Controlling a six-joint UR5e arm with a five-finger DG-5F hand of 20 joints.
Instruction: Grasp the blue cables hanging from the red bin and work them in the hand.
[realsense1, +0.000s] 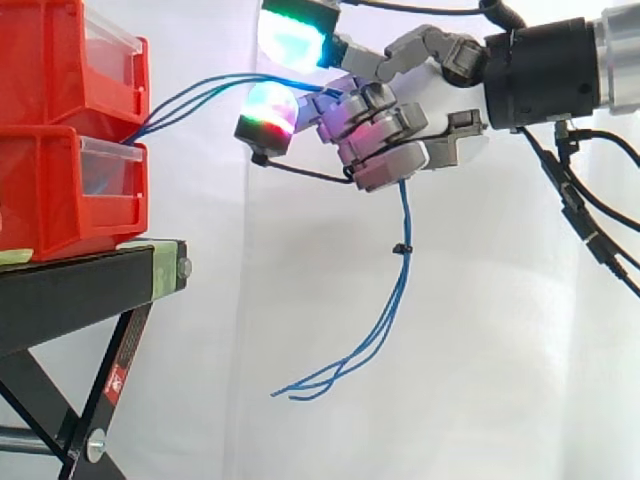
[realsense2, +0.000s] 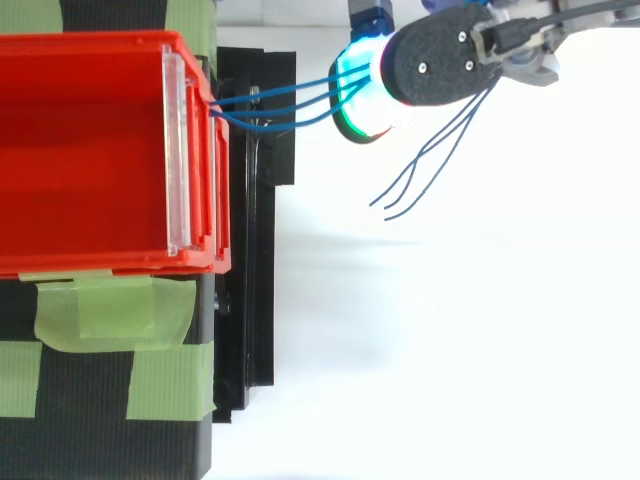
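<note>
- Two red plastic bins sit stacked at the left edge of the side view, the upper bin (realsense1: 50, 60) directly on the lower bin (realsense1: 50, 190). Each has a clear front panel.
- Both rest on a black metal stand (realsense1: 70, 285) in the lower left of the frame, before a white curtain (realsense1: 500, 350).
- Several thin blue cables (realsense1: 403, 215) leave the front of the bins where the two meet and run right, slightly upward, across open air to the hand.
- The robot hand (realsense1: 380, 130) comes in from the upper right of the side view. Most of its fingers are curled tight round the blue cables, gripping them near the top centre of the frame.
- One fingertip pad (realsense1: 270, 110) glows white, green and red just left of the curled fingers. Another pad (realsense1: 295, 35) glows green and cyan above it at the top edge.
- Below the grip the cables hang loose, held together by a small black tie (realsense1: 399, 247), then sweep down and left to free ends in mid-air at lower centre.
- In the top view the hand (realsense2: 440, 65) sits at the upper right. The red bin (realsense2: 90, 45) fills the upper left, and strips of green tape (realsense2: 100, 310) lie below it.
</note>
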